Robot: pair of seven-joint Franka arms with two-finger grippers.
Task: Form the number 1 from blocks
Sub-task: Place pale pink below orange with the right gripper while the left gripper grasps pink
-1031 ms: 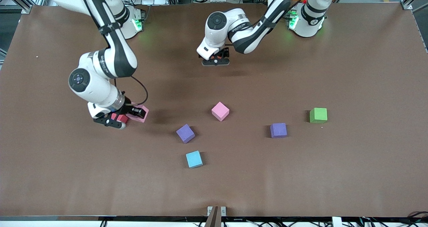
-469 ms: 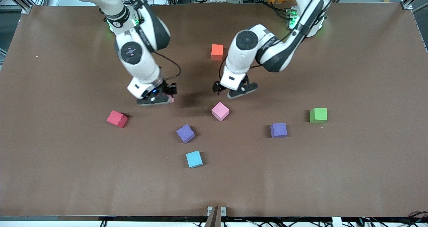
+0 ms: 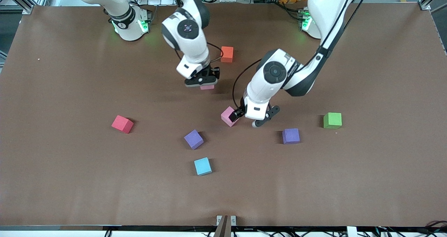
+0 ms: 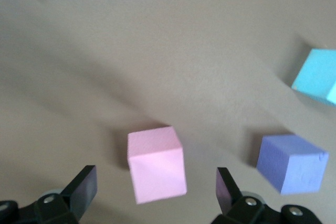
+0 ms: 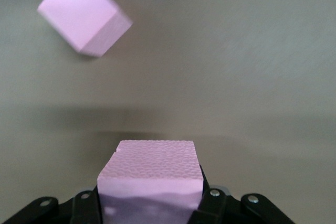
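In the front view the right end effector point(image 3: 202, 82) is covering most of the pink block point(image 3: 207, 87) it is gripping, leaving only a thin strip showing. The left end effector point(image 3: 248, 119) is hiding one corner of the second pink block point(image 3: 228, 116). In the left wrist view the picture's edge is cutting off the light blue block point(image 4: 317, 75) and the bases of the fingers point(image 4: 84, 186).
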